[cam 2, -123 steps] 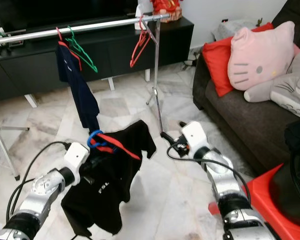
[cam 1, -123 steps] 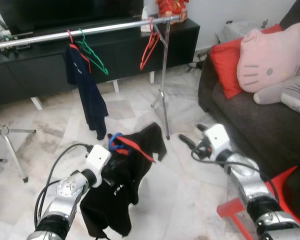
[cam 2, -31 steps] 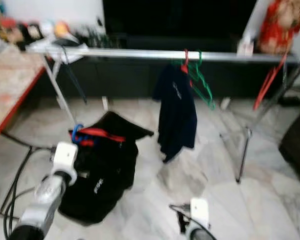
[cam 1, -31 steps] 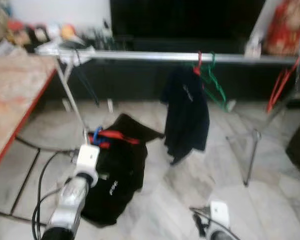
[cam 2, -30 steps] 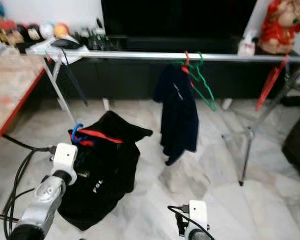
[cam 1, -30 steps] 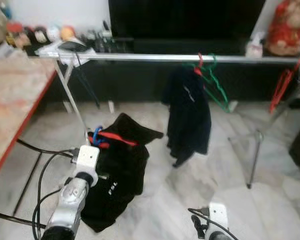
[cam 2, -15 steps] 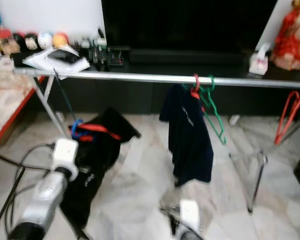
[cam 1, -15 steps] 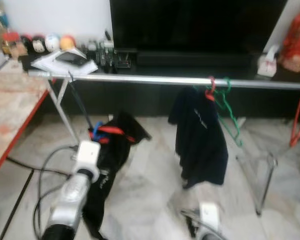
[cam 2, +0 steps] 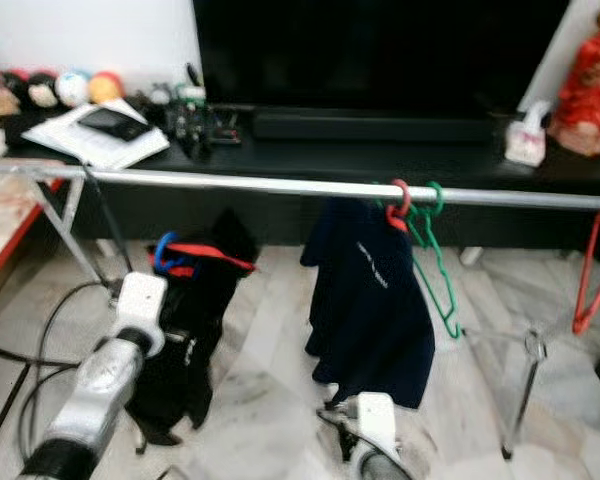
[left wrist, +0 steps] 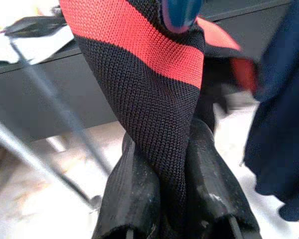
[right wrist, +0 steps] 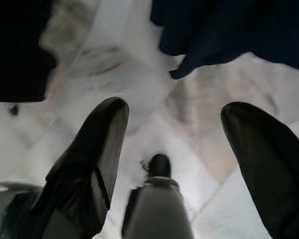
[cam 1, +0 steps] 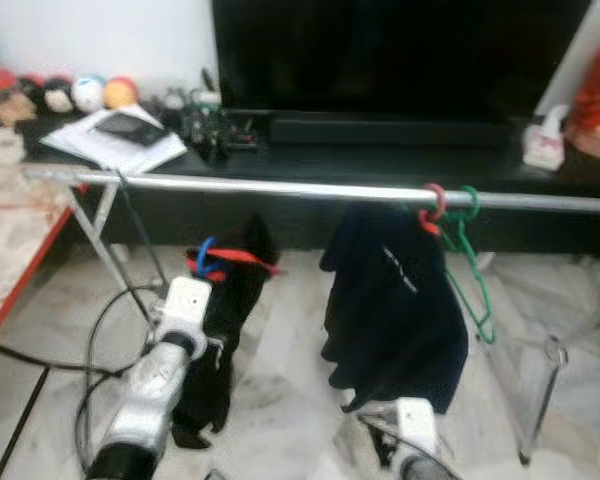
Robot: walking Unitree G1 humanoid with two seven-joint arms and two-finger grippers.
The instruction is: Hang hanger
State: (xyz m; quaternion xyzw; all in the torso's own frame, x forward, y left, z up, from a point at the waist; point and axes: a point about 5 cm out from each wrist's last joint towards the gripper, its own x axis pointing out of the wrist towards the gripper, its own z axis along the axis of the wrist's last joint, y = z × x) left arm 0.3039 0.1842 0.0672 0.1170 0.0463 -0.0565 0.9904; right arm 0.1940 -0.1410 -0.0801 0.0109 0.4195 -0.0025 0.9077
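Observation:
A blue hanger (cam 1: pixel 204 259) carries a black shirt with a red collar (cam 1: pixel 223 305). My left gripper (left wrist: pixel 172 196) is shut on the hanger through the fabric and holds it just below and in front of the silver rail (cam 1: pixel 280 187), left of centre. The hook sits under the rail, apart from it. On the rail hang a navy shirt (cam 1: pixel 395 310) on a red hanger (cam 1: pixel 434 205) and, beside it, a bare green hanger (cam 1: pixel 477 285). My right gripper (right wrist: pixel 177 112) is low over the floor, open and with nothing in it.
A black TV cabinet (cam 1: pixel 380 135) with a TV, papers and small figures stands behind the rail. A red-edged table (cam 1: pixel 10 260) is at the left. Rack legs (cam 1: pixel 105 235) and loose cables (cam 1: pixel 90 340) lie close to my left arm. A red hanger (cam 2: pixel 592 270) hangs far right.
The camera has moved closer to the rail. My left gripper has lifted the hanger and black shirt up toward the rail. The right gripper has come down and stays open.

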